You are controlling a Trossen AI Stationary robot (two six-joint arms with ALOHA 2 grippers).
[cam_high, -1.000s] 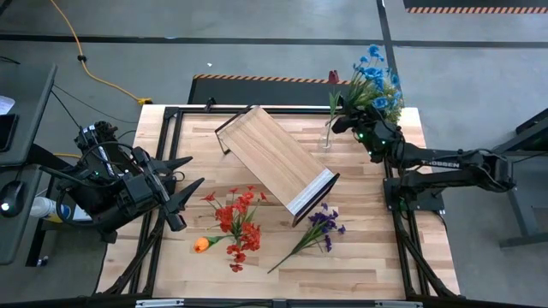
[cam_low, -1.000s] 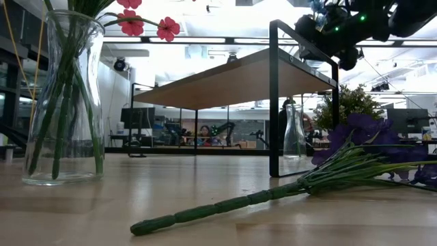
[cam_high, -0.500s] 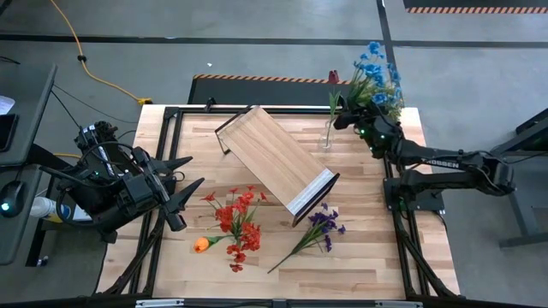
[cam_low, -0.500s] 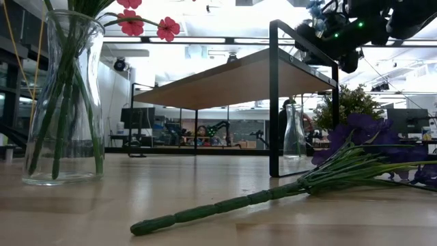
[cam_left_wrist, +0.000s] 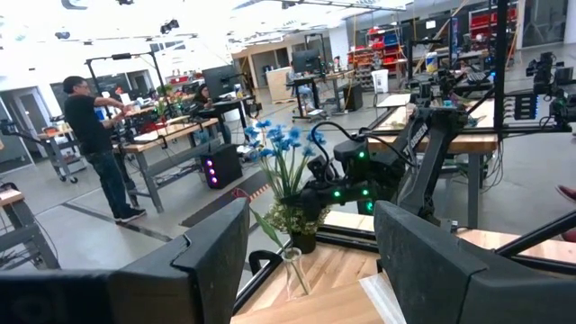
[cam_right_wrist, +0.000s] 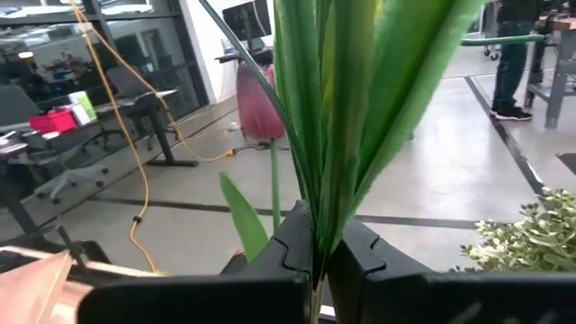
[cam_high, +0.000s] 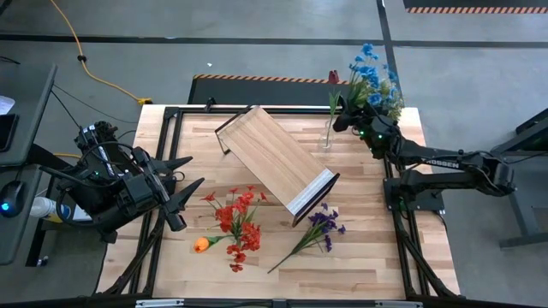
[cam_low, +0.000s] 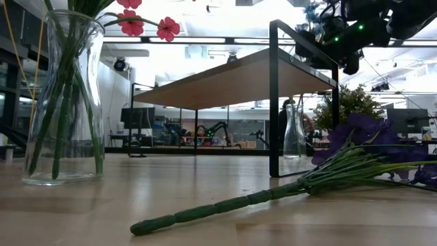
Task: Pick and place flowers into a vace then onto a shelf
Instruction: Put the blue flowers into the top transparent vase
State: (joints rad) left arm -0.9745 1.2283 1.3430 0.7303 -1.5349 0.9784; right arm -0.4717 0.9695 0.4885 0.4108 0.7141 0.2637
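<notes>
The right gripper [cam_high: 341, 121] is pinching the blue flowers [cam_high: 374, 75] tight in its jaws, over the small vase [cam_high: 326, 137] at the far side of the surface. The stems could be missing the narrow mouth, or knocking the vase over. The left gripper [cam_high: 184, 190] is waiting with spread jaws.

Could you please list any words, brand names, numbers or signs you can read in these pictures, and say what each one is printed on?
"TROSSEN", partly legible white lettering on the forearm of the right arm in the high view; its first letters are unclear.
No other text can be read: the shelf, the table and the vase carry no visible labels, and the screens and bins in the room behind are too small or blurred to read.
</notes>
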